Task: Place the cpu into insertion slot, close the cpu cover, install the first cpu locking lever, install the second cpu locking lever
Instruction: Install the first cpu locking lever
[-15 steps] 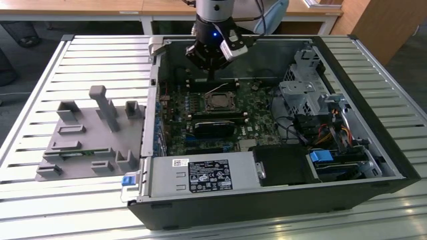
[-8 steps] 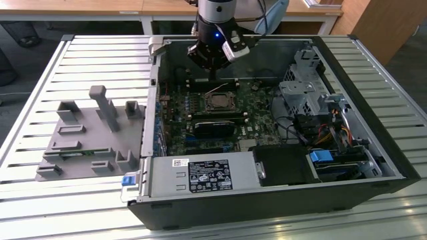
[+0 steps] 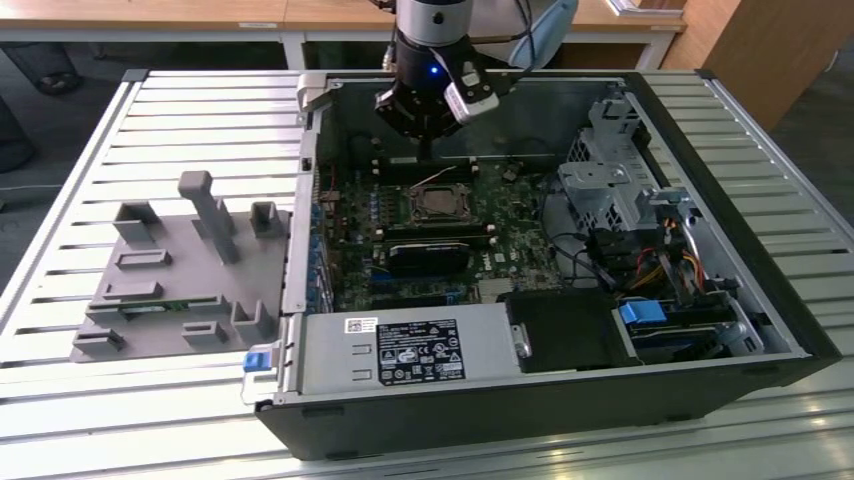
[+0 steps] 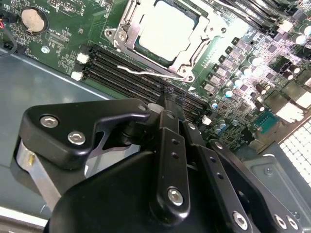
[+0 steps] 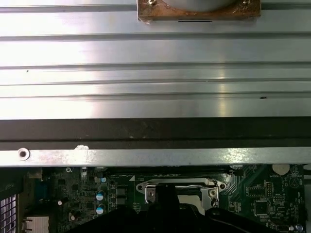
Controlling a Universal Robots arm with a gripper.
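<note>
The gripper (image 4: 171, 104) is matt black, plastic-looking, with bright metal screw heads; its fingers (image 4: 167, 145) are the same dull black. The cpu (image 4: 167, 29) has a pale, smooth metal top with a soft sheen. The cover (image 4: 194, 63) around it is bare silver metal, shiny at the edges, and a thin lever (image 4: 141, 72) beside it is polished wire. The board (image 4: 63, 29) is glossy green, studded with small metal-topped capacitors (image 4: 228, 87). In the exterior view the case (image 3: 534, 400) is matt black with grey sheet-metal walls, the table (image 3: 747, 440) is ribbed, brushed aluminium that glares, and the holder (image 3: 174, 270) is matt grey plastic.
</note>
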